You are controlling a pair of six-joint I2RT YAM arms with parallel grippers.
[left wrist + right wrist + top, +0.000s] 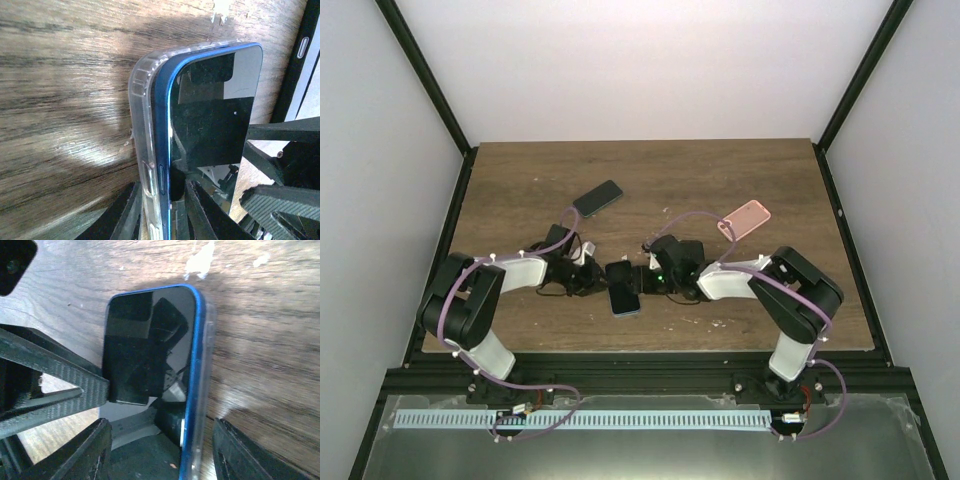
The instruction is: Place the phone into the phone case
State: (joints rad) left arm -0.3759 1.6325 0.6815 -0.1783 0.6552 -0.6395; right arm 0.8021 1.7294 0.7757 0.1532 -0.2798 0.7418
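The left end effector (162, 189) looks clenched. One black finger sits outside the clear wall of the phone case (142, 100) and the other lies on the glass of the phone (215, 110), pinching the two together at one long side. The right end effector (160, 424) is spread across the phone's width. A strip of wood shows between its outer finger and the case, so I judge it released.

From both sets of fingers the phone stretches away lengthwise. In the top view its long axis seems to run roughly toward the near edge of the surface (60, 100), about midway along that edge. The two arms are equally close, but only the left has a hold.

The far corner appears seated in the case. Along the long side, the blue frame stands proud of the transparent lip, so that side probably needs pressing down next.

The phone is rigid, with a glossy dark screen, a blue metal-looking rim and rounded corners. The case is clear, flexible-looking plastic with ribbed corners. The surface is matt wood grain.
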